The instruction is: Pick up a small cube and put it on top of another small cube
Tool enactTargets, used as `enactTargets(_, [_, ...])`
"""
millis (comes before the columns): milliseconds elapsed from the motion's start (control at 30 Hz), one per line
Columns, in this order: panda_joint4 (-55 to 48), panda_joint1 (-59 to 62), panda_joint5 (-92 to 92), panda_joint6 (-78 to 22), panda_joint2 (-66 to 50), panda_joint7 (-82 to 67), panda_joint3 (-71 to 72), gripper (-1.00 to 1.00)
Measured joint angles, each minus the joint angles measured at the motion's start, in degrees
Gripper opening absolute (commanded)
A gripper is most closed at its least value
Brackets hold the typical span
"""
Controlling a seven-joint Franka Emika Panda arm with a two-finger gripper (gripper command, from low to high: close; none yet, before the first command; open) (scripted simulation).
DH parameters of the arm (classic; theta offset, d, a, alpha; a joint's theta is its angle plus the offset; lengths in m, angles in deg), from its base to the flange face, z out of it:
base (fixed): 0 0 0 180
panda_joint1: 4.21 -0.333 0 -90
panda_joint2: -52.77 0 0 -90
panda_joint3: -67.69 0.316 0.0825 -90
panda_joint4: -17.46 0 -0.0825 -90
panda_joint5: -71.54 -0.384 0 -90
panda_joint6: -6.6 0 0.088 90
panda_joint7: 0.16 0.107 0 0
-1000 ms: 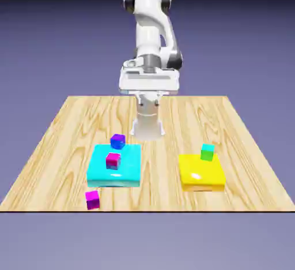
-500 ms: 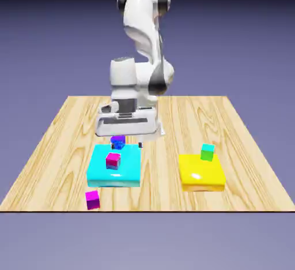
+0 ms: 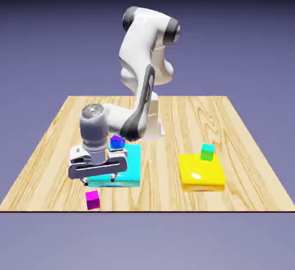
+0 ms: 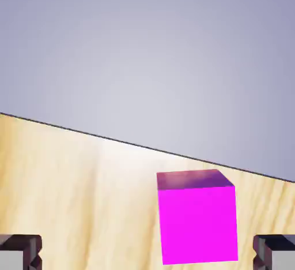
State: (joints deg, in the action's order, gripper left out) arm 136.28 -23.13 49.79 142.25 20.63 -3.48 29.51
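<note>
Claw: gripper (image 3: 99, 176) released, jaws spread wide, nothing between them; in the hand view the two grey fingertips (image 4: 20, 251) sit at the bottom corners with clear gap to the cube.
Claw position: lowered near the table's front edge at the exterior view's left, just above and behind the small cube (image 3: 92, 199); no contact seen.
Target to lift: small cube resting on the wooden table (image 3: 242, 147) in front of the cyan block (image 3: 133, 162), close to the table's edge; seen large in the hand view (image 4: 197, 217), offset toward the right fingertip rather than centred.
Destination: another small cube (image 3: 207, 152) sitting on the rear part of the yellow block (image 3: 200, 173), well apart from the claw, at the exterior view's right.
Bystanders: blue-and-purple cube (image 3: 117, 142) on the cyan block, partly behind the arm; magenta-and-red cube now hidden by the hand.
Recent change: arm swung down and toward the exterior view's left from an upright pose over the table's middle; hand dropped from above the cyan block to near table level.
Unchanged since earlier: all cubes and both blocks in the same places.
Meaning for task: approach stage, judged; pick not yet begun, stacking wholly outstanding.
Next need: likely a small sideways correction to centre the cube, then final descent and closing.
</note>
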Motion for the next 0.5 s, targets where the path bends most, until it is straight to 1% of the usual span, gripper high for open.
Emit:
enactTargets(67, [-2.4,-1.0,-1.2,-2.2,-3.6,-2.6,-2.1,0.0])
enactTargets(100, [-2.4,-1.0,-1.2,-2.2,-3.6,-2.6,-2.1,0.0])
enactTargets(200, [-2.9,2.8,-5.6,3.5,-9.9,-5.2,2.7,0.0])
enactTargets(233, [-3.0,3.5,-6.4,4.6,-11.0,-5.6,3.6,-1.0])
enactTargets(300, [-3.0,3.5,-6.5,4.6,-11.0,-5.7,3.6,-1.0])
enactTargets(400, [-2.5,-0.3,-2.1,-1.1,-4.8,-3.1,-1.3,-1.0])
enactTargets(500, [1.0,-2.8,2.0,-2.6,1.3,-1.4,2.9,-1.0])
